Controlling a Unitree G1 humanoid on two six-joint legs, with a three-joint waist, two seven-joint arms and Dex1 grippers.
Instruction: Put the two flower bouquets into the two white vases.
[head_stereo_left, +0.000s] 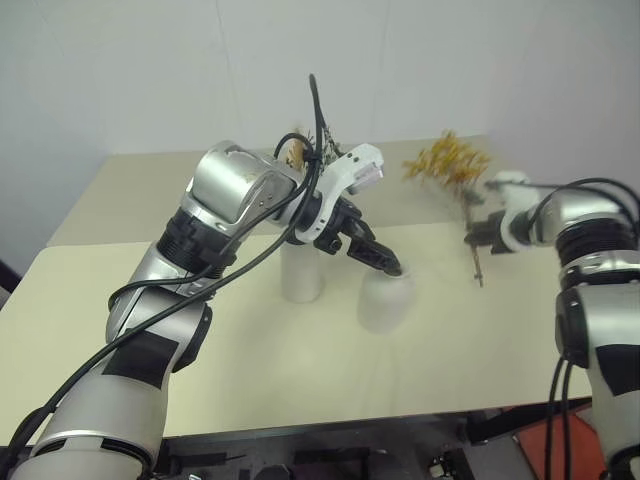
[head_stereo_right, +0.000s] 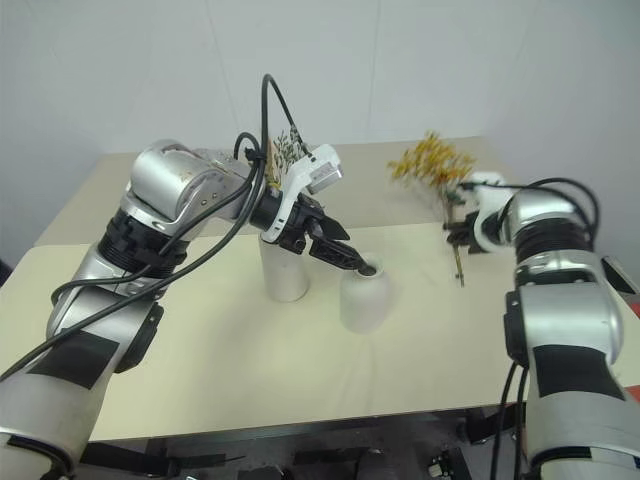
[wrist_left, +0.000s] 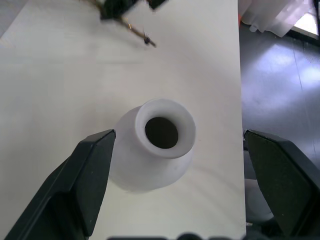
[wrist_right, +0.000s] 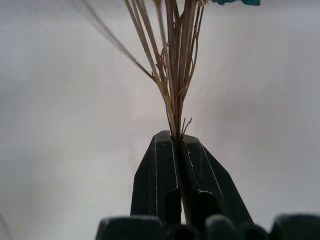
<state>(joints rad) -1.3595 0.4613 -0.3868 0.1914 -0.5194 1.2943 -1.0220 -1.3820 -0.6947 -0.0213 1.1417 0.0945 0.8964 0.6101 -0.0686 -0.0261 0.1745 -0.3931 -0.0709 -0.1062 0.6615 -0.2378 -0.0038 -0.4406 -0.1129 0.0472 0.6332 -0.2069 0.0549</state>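
While the left gripper (wrist_left: 170, 185) is hovering wide open either side of the short vase (wrist_left: 155, 150), the right gripper (wrist_right: 178, 145) is pinching the yellow bouquet (head_stereo_left: 448, 160) by its stems, probably lifted clear. Next, the stem ends need steering into that small mouth.

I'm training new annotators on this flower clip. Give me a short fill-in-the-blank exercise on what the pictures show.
1. The right pincer is shut on the stems of the bouquet with ____ blossoms.
2. The left pincer hangs ____ over the short vase.
3. The small bouquet stands in the ____ vase.
4. Both vases stand on the ____.

Missing words: yellow-orange; open; tall; table
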